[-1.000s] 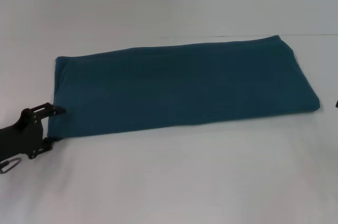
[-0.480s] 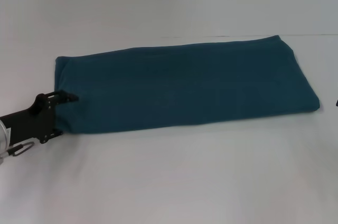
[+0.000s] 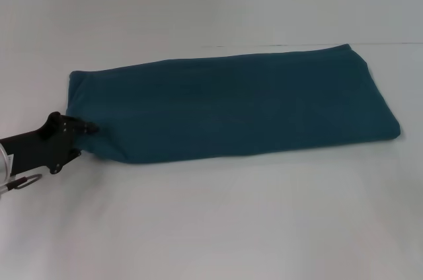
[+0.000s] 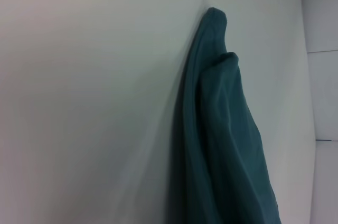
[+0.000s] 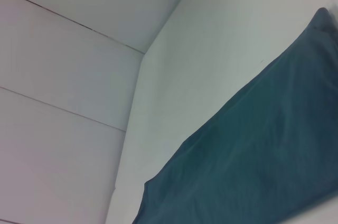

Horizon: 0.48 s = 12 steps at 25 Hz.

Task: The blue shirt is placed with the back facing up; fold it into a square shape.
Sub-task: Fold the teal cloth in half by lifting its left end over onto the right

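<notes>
The blue shirt [image 3: 231, 105] lies on the white table as a long folded band, running from near left to far right. My left gripper [image 3: 84, 140] is at the band's near-left corner, closing on the cloth there. That corner is drawn in and raised a little off the table. In the left wrist view the blue shirt [image 4: 227, 145] shows as bunched, stacked folds hanging close to the camera. The right wrist view looks along the blue shirt [image 5: 253, 166] from its far end. My right gripper is out of view.
The white table [image 3: 218, 227] spreads wide in front of the shirt and to its left. A white panelled wall [image 5: 68, 49] stands behind the table's far edge.
My left gripper moved right onto the shirt's near-left corner and its fingers began closing on it. The corner of the cloth shifted inward and up.
</notes>
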Each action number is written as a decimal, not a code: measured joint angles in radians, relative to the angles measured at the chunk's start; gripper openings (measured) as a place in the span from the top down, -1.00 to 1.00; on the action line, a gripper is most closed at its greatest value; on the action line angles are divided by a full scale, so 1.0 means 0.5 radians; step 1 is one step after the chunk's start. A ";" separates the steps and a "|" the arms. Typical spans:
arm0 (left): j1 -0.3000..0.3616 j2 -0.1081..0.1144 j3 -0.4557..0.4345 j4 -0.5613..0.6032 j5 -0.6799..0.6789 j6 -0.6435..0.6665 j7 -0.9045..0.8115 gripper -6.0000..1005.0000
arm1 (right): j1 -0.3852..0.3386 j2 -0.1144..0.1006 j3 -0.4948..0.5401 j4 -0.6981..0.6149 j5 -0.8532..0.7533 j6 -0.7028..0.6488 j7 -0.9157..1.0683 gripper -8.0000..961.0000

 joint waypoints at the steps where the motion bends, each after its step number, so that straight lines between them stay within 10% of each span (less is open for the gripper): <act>1: 0.000 0.002 0.000 0.000 0.000 0.001 0.003 0.34 | -0.001 0.000 0.001 0.008 0.000 0.000 -0.001 -0.53; 6: -0.001 0.006 0.001 0.003 -0.001 0.007 0.018 0.81 | -0.003 -0.005 0.003 0.024 0.000 -0.003 -0.003 -0.53; 12: 0.003 0.007 -0.006 0.005 -0.014 0.025 0.033 0.90 | -0.003 -0.006 0.003 0.024 0.000 -0.002 -0.008 -0.53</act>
